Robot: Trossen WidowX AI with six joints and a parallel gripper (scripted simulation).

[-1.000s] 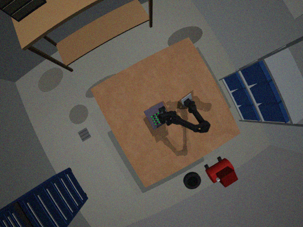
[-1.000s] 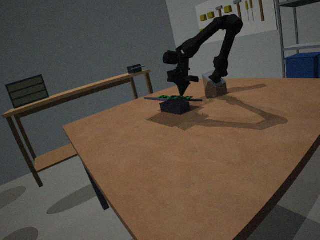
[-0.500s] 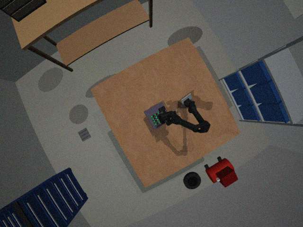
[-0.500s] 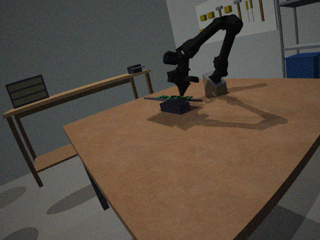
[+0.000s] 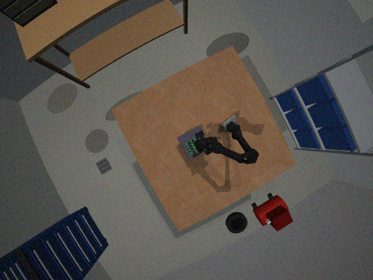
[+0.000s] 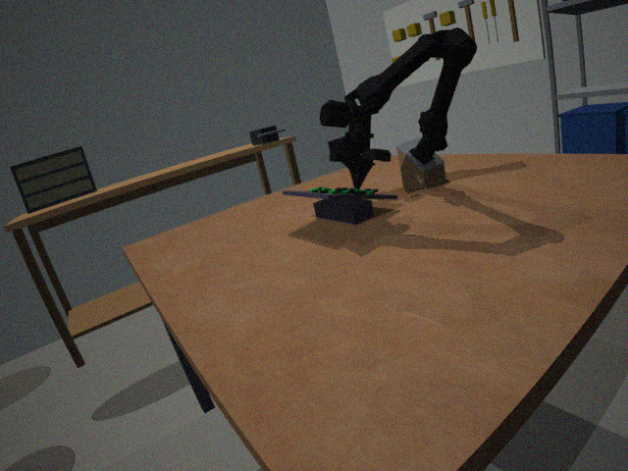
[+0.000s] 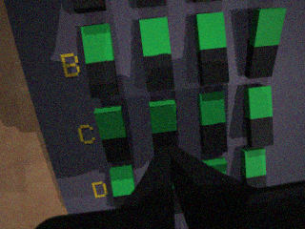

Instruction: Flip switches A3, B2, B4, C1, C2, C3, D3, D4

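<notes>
The switch panel (image 5: 184,137) (image 6: 299,192) (image 7: 290,110) stands on a dark block. My gripper (image 6: 357,187) (image 7: 167,153) is shut and empty, pointing down, its tips at the black near end of switch C2 (image 7: 163,116); whether they touch is unclear. In the wrist view, the green halves of C1 (image 7: 111,124), C2 and C3 (image 7: 213,110) look darker than those of C4 (image 7: 260,102) and row B, so their tilt differs. D1 (image 7: 122,181) and D4 (image 7: 254,163) show bright green, D3 (image 7: 215,165) darker. D2 is mostly hidden by the fingers; row A is mostly out of view.
The panel is on the wooden table (image 5: 168,102) (image 6: 354,304), in front of the arm's base (image 5: 229,121) (image 6: 423,172). The raised panel plate overhangs its block (image 6: 344,210). A workbench (image 5: 99,39) (image 6: 152,177) stands beyond the table.
</notes>
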